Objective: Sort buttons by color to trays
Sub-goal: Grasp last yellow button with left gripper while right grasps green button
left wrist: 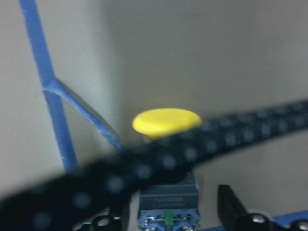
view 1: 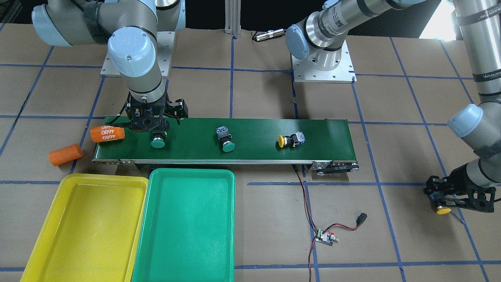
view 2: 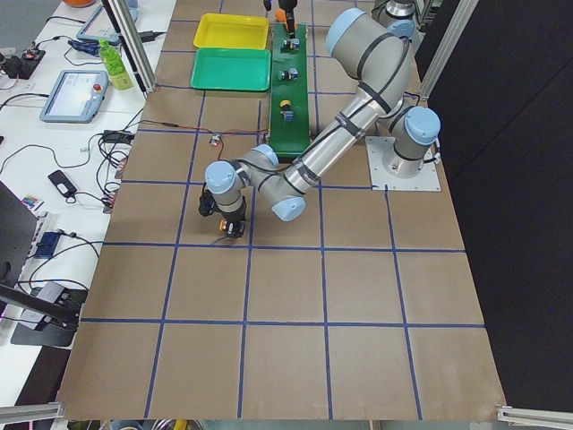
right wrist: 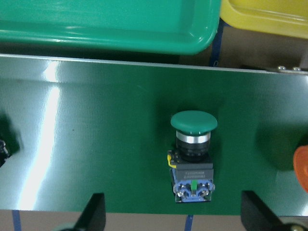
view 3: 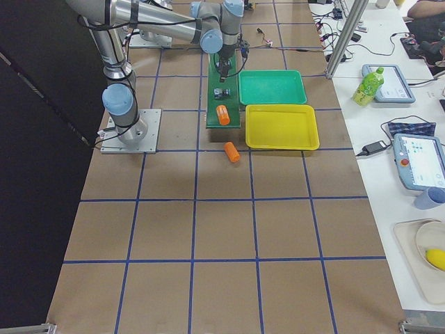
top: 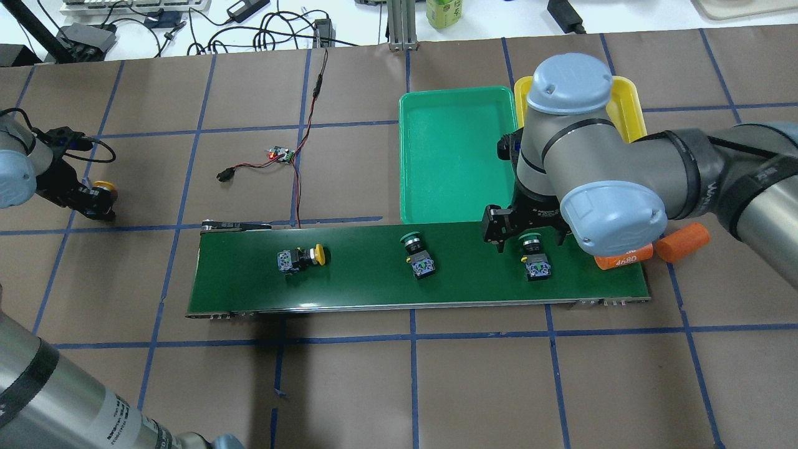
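Two green buttons (view 1: 157, 141) (view 1: 226, 140) and a yellow button (view 1: 289, 141) lie on the dark-green conveyor belt (view 1: 254, 150). My right gripper (view 1: 153, 129) hangs open just above the green button nearest the trays. In the right wrist view that button (right wrist: 192, 144) lies between the spread fingertips. A second yellow button (view 1: 443, 211) lies on the table far from the belt. My left gripper (view 1: 441, 201) is low around it, and its fingers show small gaps beside the button's body (left wrist: 168, 197). The yellow tray (view 1: 90, 184) and green tray (view 1: 188, 176) sit side by side, both empty.
One orange cylinder (view 1: 107, 134) lies on the belt's end beside my right gripper. Another orange cylinder (view 1: 65, 154) lies on the table just off that end. A small controller board (view 1: 325, 237) with red and black wires lies on the table near the belt's other end.
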`<move>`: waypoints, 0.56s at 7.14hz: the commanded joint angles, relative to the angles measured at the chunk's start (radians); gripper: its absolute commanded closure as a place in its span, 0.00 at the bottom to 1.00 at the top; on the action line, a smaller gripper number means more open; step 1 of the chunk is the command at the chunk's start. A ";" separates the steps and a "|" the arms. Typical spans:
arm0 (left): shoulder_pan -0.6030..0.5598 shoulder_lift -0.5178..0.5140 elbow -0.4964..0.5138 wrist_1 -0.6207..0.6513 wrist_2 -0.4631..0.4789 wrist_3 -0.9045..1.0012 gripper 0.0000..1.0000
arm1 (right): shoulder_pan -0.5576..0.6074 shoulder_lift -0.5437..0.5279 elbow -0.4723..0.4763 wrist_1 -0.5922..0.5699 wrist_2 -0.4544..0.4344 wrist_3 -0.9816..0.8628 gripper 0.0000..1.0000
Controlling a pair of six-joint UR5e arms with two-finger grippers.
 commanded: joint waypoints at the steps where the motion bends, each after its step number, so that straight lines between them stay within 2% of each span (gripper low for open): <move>1: -0.027 0.080 -0.034 -0.024 0.000 -0.015 0.79 | -0.085 0.001 0.135 -0.193 0.005 -0.086 0.00; 2: -0.053 0.161 -0.076 -0.076 -0.002 -0.050 0.79 | -0.127 0.002 0.143 -0.189 0.008 -0.126 0.06; 3: -0.091 0.260 -0.126 -0.139 -0.003 -0.099 0.79 | -0.138 0.001 0.169 -0.192 0.009 -0.128 0.21; 4: -0.133 0.359 -0.184 -0.209 -0.011 -0.153 0.79 | -0.138 -0.004 0.172 -0.192 0.008 -0.126 0.58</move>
